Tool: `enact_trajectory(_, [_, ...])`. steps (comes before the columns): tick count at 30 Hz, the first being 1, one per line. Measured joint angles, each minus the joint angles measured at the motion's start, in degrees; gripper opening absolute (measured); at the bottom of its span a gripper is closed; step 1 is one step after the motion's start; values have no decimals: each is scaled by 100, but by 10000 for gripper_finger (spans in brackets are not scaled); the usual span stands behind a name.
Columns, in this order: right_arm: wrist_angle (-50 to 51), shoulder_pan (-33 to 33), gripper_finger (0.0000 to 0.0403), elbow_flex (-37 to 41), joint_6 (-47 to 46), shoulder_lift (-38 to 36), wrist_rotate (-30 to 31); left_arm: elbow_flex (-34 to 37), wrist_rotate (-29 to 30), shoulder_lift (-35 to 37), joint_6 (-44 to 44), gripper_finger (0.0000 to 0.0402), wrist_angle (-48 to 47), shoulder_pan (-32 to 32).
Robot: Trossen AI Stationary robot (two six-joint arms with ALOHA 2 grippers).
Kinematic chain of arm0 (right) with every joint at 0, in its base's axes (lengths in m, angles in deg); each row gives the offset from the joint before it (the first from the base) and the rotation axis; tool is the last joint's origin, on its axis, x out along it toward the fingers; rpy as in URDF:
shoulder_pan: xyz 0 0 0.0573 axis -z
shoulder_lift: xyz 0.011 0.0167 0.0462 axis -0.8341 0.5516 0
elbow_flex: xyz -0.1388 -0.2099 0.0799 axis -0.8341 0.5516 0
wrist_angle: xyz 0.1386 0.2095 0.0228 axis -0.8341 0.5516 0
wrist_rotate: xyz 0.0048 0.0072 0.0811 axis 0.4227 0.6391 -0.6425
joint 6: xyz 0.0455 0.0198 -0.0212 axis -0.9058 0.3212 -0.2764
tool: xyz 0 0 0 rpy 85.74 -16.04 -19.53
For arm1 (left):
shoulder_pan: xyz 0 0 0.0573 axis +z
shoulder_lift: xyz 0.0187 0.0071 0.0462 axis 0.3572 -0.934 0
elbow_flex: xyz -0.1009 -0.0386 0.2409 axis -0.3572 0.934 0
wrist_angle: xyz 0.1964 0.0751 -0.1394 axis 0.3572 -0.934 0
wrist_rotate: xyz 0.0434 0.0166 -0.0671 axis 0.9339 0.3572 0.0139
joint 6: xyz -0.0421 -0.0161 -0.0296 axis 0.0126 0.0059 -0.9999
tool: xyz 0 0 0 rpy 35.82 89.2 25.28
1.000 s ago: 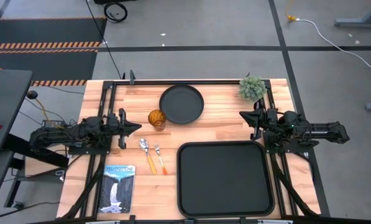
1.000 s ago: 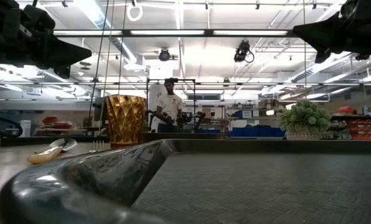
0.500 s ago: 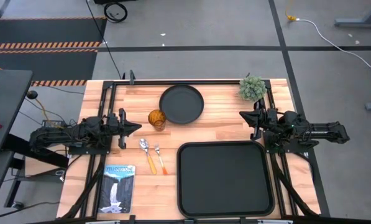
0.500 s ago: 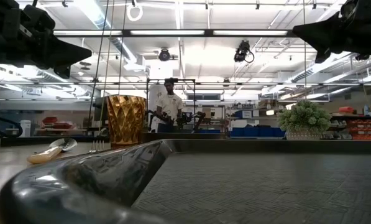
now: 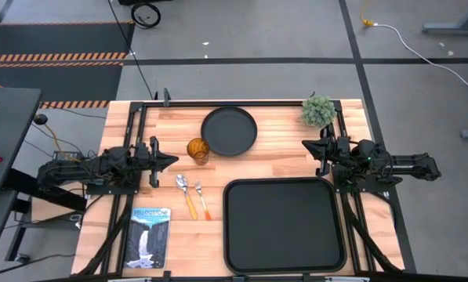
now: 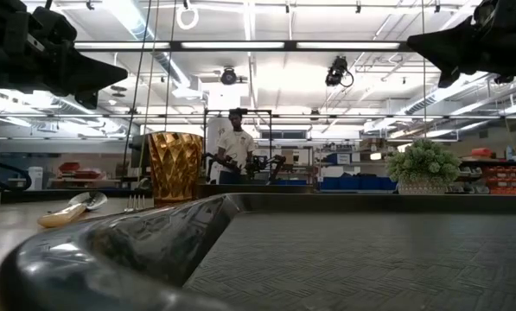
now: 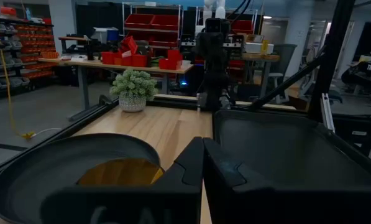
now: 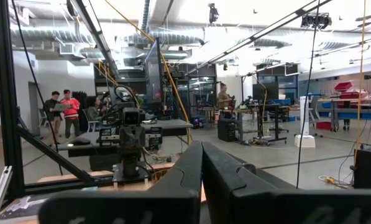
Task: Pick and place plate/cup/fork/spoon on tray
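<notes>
Grippers hang clenched and empty either side of the tray (image 5: 284,225): left gripper (image 5: 169,160) by the cup (image 5: 197,150), right gripper (image 5: 306,145) opposite.

The desk (image 5: 281,153) is pale wood in planks, smooth with a low sheen, edged by dark metal rails. At about 12 o'clock on it the plate (image 5: 229,130) looks matt black. Just beside it, toward 9 o'clock, the cup (image 5: 198,150) is translucent amber plastic or glass, faceted and glossy in the low view. The spoon (image 5: 186,193) and fork (image 5: 201,197) have shiny metal heads and smooth coloured handles. The tray (image 5: 284,225) is black, finely textured inside with a glossy rim. At 7 o'clock lies a glossy printed booklet (image 5: 150,236).
</notes>
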Motion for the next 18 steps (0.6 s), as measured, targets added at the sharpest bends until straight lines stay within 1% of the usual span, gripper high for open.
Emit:
enact_trajectory(15, [0,0,16,2,1,-1,0,-1,-2,0,-18,9,12,0])
enact_trajectory(17, [2,0,16,2,1,-2,0,-2,-2,-2,-301,9,111,2])
enact_trajectory(18, [0,0,16,2,2,-2,0,0,-2,-2,-659,9,204,0])
